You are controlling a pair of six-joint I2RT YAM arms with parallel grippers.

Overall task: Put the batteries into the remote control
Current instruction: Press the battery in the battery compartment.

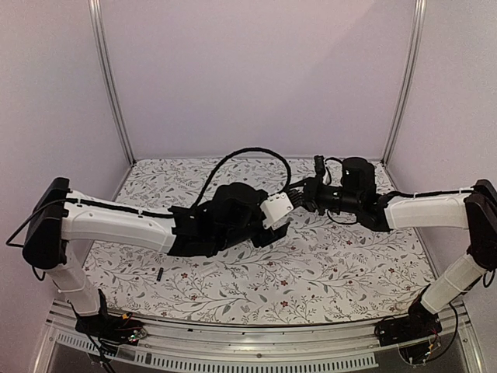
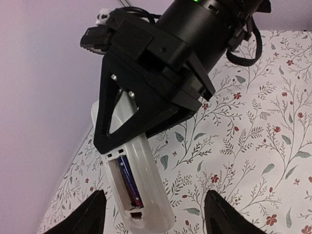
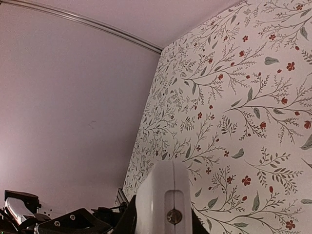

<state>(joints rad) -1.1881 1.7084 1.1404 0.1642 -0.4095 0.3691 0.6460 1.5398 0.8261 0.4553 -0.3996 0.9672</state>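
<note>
We're gripping the remote (image 2: pixel 146 195) in the right tool (image 2: pixel 127 127), with a seated battery (image 2: pixel 129 181) filling one slot. Our left tool (image 2: pixel 155 217) is hanging open and empty. Next we're needing the spare battery (image 1: pixel 158 273) off the tabletop (image 1: pixel 349 272).

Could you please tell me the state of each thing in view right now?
Slim white plastic remote control: held aloft, back compartment open.
Dark cylindrical battery: seated in that compartment.
Second small black battery: lying loose on the floral table.
Right gripper: shut on the remote control.
Left gripper: open, empty.
</note>
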